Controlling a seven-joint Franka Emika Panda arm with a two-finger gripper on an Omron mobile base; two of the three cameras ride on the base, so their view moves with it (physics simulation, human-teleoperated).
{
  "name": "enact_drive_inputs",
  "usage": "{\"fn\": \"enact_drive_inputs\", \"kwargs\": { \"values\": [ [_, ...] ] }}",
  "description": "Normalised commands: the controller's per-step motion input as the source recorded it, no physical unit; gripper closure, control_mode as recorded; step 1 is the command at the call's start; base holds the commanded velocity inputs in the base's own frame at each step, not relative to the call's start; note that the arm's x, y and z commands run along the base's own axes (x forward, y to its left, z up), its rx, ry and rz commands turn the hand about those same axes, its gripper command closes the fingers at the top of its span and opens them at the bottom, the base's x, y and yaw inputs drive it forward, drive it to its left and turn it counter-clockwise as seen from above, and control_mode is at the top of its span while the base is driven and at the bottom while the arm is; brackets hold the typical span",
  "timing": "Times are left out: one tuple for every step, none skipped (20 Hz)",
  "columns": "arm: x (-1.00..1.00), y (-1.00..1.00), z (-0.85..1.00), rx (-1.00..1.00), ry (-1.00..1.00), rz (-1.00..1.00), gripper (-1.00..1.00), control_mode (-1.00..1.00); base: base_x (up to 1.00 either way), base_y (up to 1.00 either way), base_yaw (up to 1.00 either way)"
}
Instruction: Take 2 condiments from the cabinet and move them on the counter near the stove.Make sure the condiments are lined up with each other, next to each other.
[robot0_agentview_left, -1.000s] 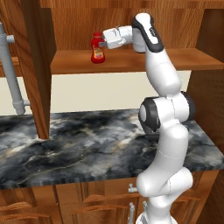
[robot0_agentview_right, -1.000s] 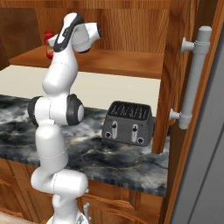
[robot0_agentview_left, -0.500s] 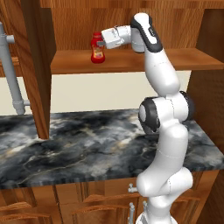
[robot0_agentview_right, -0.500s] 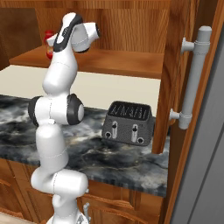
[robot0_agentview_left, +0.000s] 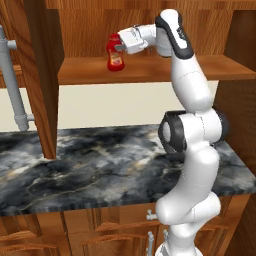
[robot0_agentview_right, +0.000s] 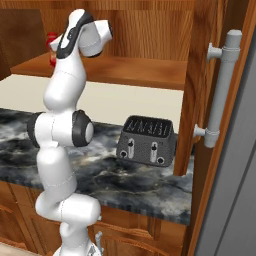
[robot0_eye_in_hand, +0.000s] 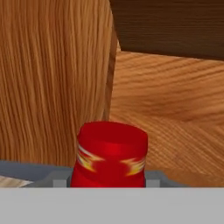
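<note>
left base view: my gripper (robot0_agentview_left: 119, 46) is clamped on the ketchup bottle (robot0_agentview_left: 115, 56), upright just above the cabinet shelf (robot0_agentview_left: 150, 70). right base view: i see the bottle's red behind the arm; a toaster (robot0_agentview_right: 146, 140) sits on the counter (robot0_agentview_right: 140, 186). hand view: the bottle sits between my fingertips.

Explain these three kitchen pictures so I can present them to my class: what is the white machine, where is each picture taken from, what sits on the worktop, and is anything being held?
The white machine is a jointed robot arm in a computer-drawn kitchen. Two pictures come from cameras riding behind it, one to its left and one to its right. The third looks out from its hand. The arm reaches up into a wooden wall cabinet. Its tool is closed around a red ketchup bottle held just above the shelf; the hand view shows that bottle close up. On the marble counter stands a dark toaster, seen from the right camera.
</note>
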Motion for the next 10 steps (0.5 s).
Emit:
{"fn": "enact_drive_inputs", "kwargs": {
  "values": [
    [-1.00,-0.01,0.00,0.00,-0.03,0.00,1.00,-1.00,0.00,0.00,0.00],
    [-1.00,-0.01,0.00,0.00,-0.01,0.00,1.00,-1.00,0.00,0.00,0.00],
    [-1.00,-0.01,0.00,0.00,0.00,0.00,1.00,-1.00,0.00,0.00,0.00],
    [-1.00,-0.03,0.00,0.00,0.00,0.00,1.00,-1.00,0.00,0.00,0.00],
    [-1.00,-0.03,0.00,0.01,0.00,0.00,1.00,-1.00,0.00,0.00,0.00],
    [-1.00,-0.03,0.00,0.03,0.00,0.00,1.00,-1.00,0.00,0.00,0.00],
    [-1.00,0.00,0.00,0.03,0.00,0.00,1.00,-1.00,0.00,0.00,0.00],
    [-1.00,0.00,0.00,0.04,0.00,0.00,1.00,-1.00,0.00,0.00,0.00],
    [-1.00,0.00,0.00,0.05,0.00,0.00,1.00,-1.00,0.00,0.00,0.00],
    [-1.00,0.00,0.00,0.08,0.00,0.00,1.00,-1.00,0.00,0.00,0.00]
  ]
}}
